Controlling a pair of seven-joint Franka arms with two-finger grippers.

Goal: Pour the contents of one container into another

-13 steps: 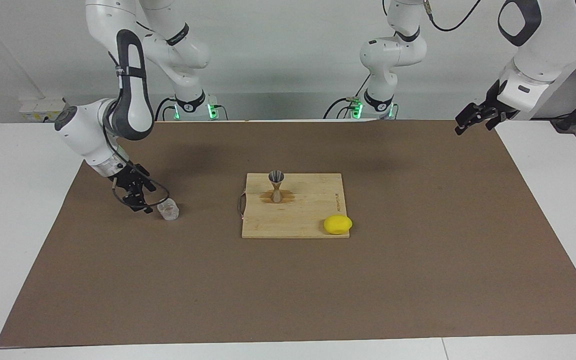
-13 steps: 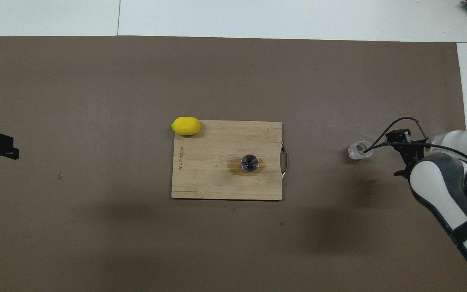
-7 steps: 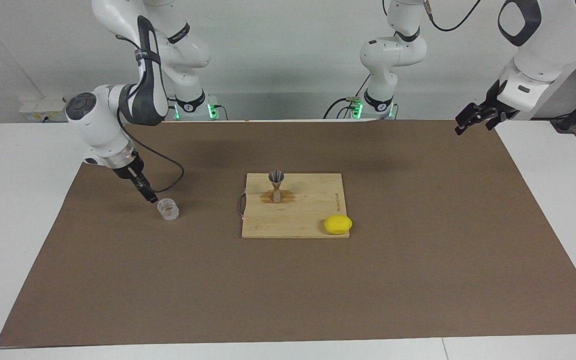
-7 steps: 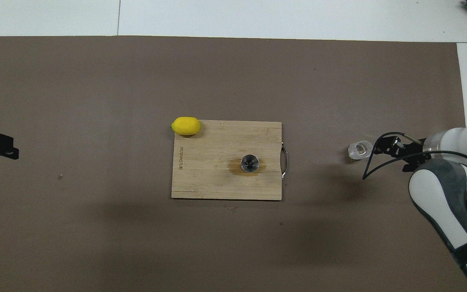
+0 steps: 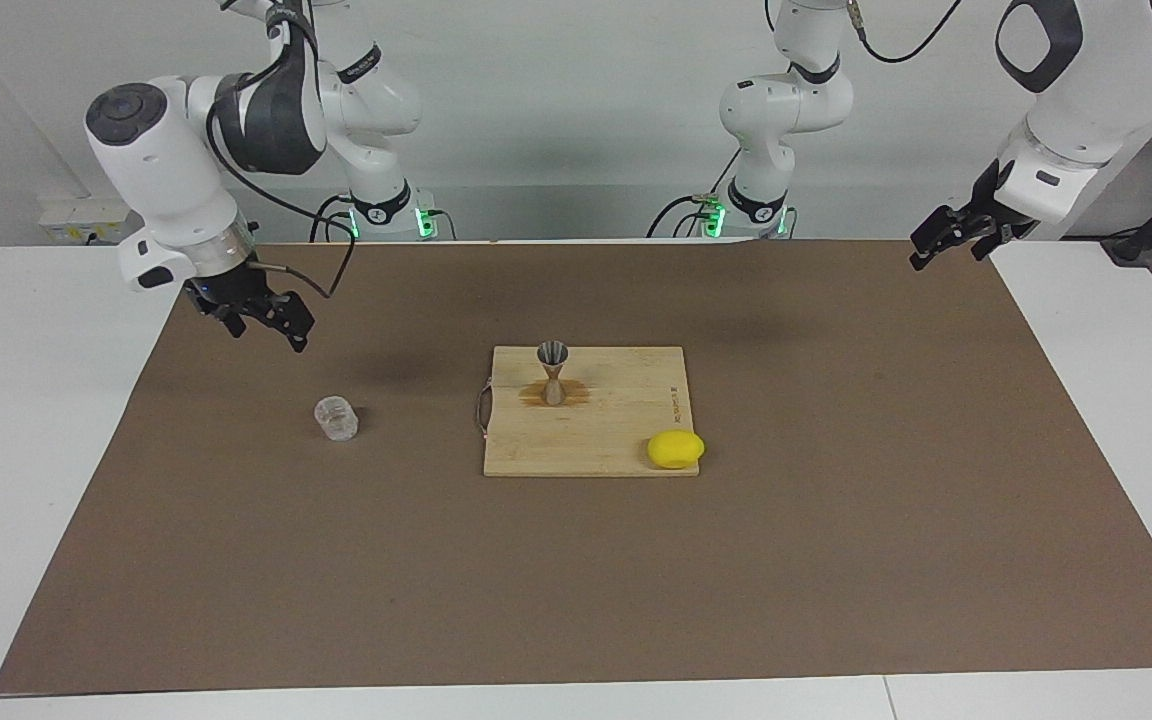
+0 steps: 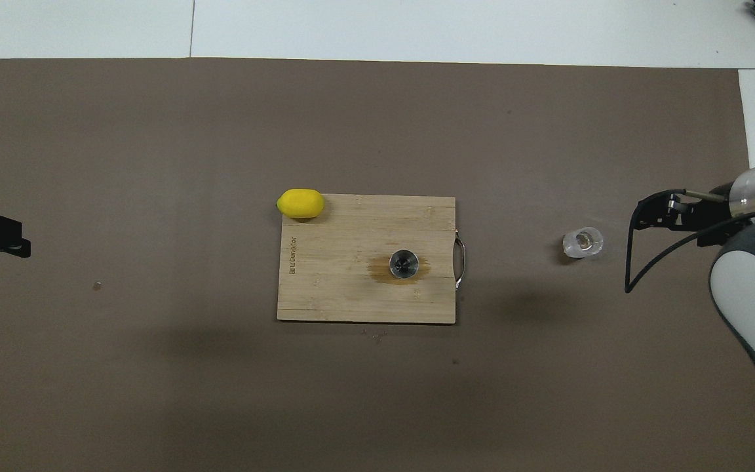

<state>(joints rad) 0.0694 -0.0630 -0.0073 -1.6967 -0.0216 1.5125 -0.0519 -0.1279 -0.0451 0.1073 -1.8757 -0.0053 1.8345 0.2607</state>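
So the right gripper (image 5: 281, 325) has pulled up and away from the glass tumbler (image 5: 336, 418) since a second ago, when it was right down beside it. Now it hangs over bare mat toward the right arm's end of the table, jaws spread wide, holding nothing. The tumbler stands upright on the brown mat (image 5: 836, 520), well apart from the cutting board (image 5: 626, 440). The metal jigger (image 5: 553, 372) stands on the board in a brownish wet patch, so my guess is the pour's already done and a bit spilled. A lemon (image 5: 676, 449) rests on the board's corner, farther from the robots. The left gripper (image 5: 948, 238) waits up at its own end, open and empty.
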